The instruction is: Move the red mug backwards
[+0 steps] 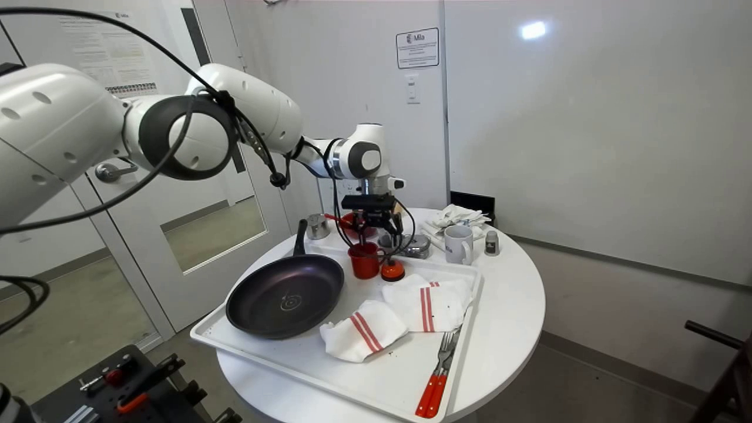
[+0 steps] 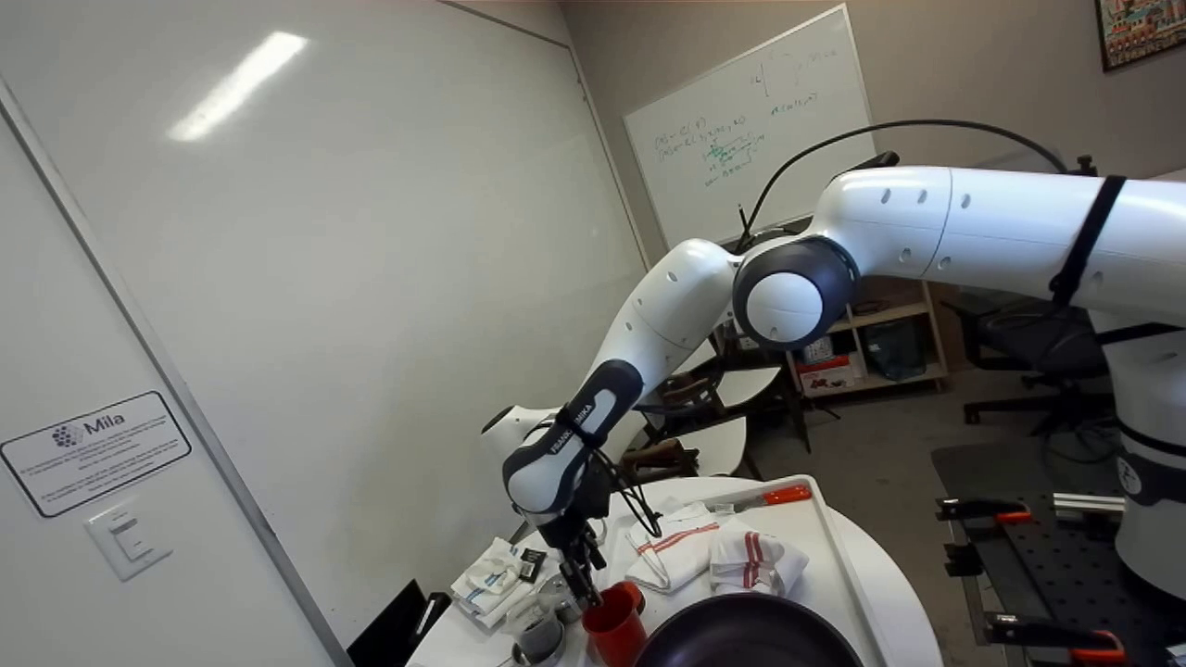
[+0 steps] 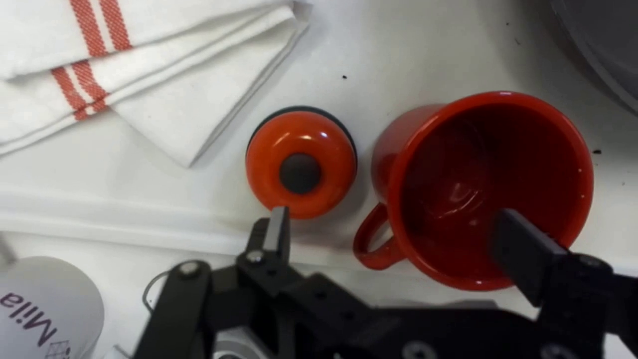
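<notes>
The red mug (image 1: 365,265) stands upright at the far edge of the white tray, between the frying pan and an orange round object. It also shows in an exterior view (image 2: 615,628), partly cut by the lower edge. In the wrist view I look into the red mug (image 3: 463,164); its loop handle points lower left. My gripper (image 3: 394,217) is open and empty. One finger overlaps the mug's opening and the other is past the handle, by the orange object. I cannot tell whether the finger is inside the mug or above it. The gripper (image 1: 382,239) points down over the mug.
The orange round object (image 3: 301,164) sits close beside the mug. A black frying pan (image 1: 285,296), folded towels (image 1: 426,302) and red-handled cutlery (image 1: 433,385) lie on the tray (image 1: 329,376). Behind are a red bowl (image 1: 365,226), metal tins (image 1: 417,247) and a white mug (image 1: 458,244).
</notes>
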Robot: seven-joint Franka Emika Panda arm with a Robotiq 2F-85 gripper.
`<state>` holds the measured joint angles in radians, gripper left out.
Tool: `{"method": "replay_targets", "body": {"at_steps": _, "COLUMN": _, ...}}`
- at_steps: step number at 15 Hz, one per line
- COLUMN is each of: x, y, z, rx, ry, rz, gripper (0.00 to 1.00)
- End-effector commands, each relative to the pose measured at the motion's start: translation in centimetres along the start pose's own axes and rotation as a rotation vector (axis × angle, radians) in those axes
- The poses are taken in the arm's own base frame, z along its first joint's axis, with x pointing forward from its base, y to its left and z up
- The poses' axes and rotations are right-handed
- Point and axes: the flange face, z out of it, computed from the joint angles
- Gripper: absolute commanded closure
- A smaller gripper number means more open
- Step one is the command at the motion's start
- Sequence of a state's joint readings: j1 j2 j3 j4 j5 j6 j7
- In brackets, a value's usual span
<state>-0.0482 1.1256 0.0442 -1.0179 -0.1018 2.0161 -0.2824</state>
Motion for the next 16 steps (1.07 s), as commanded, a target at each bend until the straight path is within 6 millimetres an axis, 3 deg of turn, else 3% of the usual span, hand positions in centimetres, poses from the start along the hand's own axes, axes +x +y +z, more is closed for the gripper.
{"method": "replay_targets", "body": {"at_steps": 1, "x": -0.3, "y": -0.2, "z": -4.0, "rx": -0.012, "ry": 0.031, "rz": -0.005, "gripper": 0.00}}
{"method": "replay_targets", "body": {"at_steps": 6, "x": -1.8, "y": -0.6, "z": -10.4, "rx": -0.047, "ry": 0.101, "rz": -0.021, "gripper": 0.00}}
{"method": "replay_targets", "body": {"at_steps": 8, "x": -2.9, "y": -0.8, "z": -12.1, "rx": -0.042, "ry": 0.134, "rz": -0.017, "gripper": 0.00}}
{"method": "replay_targets", "body": {"at_steps": 12, "x": -5.3, "y": -1.2, "z": -13.3, "rx": -0.026, "ry": 0.195, "rz": 0.009, "gripper": 0.00}}
{"method": "replay_targets", "body": {"at_steps": 16, "x": -8.4, "y": -1.5, "z": -12.9, "rx": -0.007, "ry": 0.225, "rz": 0.033, "gripper": 0.00}}
